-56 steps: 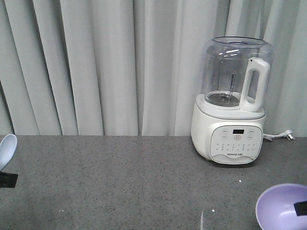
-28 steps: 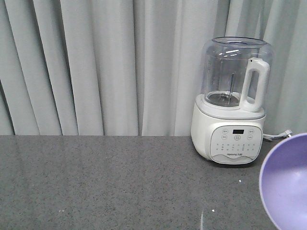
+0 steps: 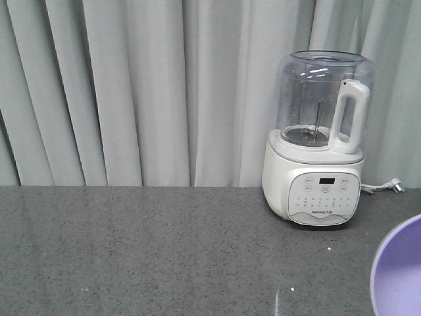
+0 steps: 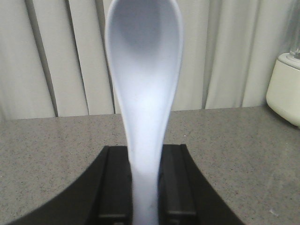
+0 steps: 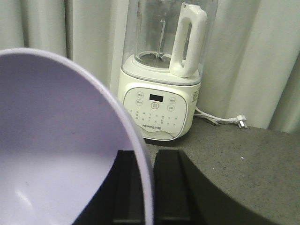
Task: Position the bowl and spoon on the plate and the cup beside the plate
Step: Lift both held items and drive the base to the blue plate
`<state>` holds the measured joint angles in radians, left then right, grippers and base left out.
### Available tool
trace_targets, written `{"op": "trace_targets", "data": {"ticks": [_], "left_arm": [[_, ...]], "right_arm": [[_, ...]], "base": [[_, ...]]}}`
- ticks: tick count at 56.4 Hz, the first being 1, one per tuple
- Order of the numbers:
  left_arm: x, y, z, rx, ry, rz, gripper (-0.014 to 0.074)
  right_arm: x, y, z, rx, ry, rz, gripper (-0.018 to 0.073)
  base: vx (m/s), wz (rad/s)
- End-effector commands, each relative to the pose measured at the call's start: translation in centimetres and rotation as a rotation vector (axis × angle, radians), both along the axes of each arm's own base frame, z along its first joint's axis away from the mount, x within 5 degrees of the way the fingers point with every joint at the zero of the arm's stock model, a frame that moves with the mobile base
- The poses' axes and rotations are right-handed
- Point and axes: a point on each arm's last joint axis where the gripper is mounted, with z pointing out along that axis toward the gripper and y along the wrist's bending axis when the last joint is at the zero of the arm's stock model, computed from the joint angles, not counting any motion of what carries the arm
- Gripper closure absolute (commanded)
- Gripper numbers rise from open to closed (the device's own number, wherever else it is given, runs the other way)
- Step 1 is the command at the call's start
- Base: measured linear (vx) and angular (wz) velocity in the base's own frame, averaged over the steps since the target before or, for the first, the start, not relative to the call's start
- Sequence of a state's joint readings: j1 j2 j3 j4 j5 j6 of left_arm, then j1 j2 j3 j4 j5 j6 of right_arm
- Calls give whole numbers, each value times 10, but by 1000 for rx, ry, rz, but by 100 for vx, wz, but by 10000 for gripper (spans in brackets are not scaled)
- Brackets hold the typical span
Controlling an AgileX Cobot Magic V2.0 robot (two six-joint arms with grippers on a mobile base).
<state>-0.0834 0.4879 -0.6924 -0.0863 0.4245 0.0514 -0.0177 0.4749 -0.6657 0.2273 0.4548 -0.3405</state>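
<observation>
Lettering on the blender only — one brand line, the rest too fine to read.
Low on the front panel, under the grid of dots, a small dark brand line reading roughly "Joyoung", followed by a couple of characters too small to make out. Higher up, round buttons with marks inside and rows of tiny captions — none legible. Dark display at top centre of the panel, content not legible.

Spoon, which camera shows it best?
The left wrist view. The spoon fills the frame's middle, scoop up, handle pinched between the jaws. The front and right wrist views show none of it.
</observation>
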Motion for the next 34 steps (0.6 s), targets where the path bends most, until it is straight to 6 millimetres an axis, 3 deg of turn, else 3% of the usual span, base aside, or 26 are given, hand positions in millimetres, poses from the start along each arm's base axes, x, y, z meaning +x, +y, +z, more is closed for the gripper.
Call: {"op": "trace_targets", "data": {"ticks": [1,34], "left_arm": [[0,0,15,-24,-105,0,603],[0,0,15,-24,-105,0,603]], "right_arm": [[0,-1,18,7,-119,-16,568],[0,-1,18,7,-119,-16,568]], "base": [[0,0],[0,-1]]}}
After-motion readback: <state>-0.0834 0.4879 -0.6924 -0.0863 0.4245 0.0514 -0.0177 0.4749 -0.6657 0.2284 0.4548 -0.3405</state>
